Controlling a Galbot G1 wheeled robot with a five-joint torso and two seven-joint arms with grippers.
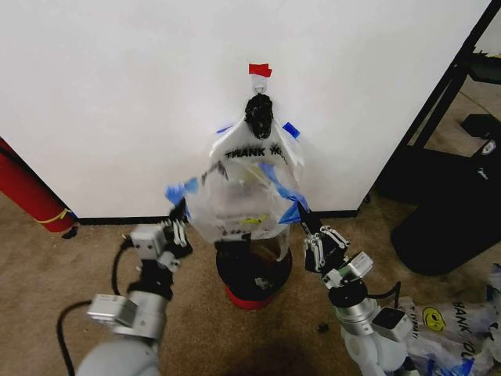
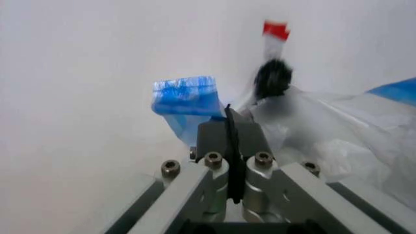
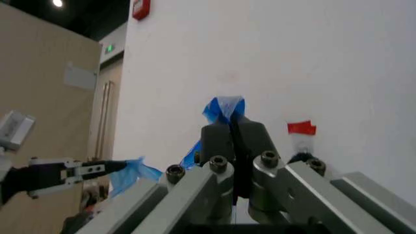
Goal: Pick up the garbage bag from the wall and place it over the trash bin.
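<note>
We see the bag [image 1: 249, 184] stretched between our left gripper [image 1: 179, 208] and right gripper [image 1: 301, 216], each pinched shut on a blue-taped handle, so the space between them is blocked by plastic. The wall [image 1: 117, 94] stands just behind, leaving no room there. The bin [image 1: 252, 270] sits right under the bag. To the left a red cylinder [image 1: 27, 192] leans by the wall; to the right a black frame [image 1: 446, 86] and spare bags [image 1: 450, 325] crowd the floor. Bare carpet [image 1: 94, 251] lies beside the left arm.

Garbage bag [image 1: 246, 188] spread above trash bin [image 1: 252, 274]
</note>
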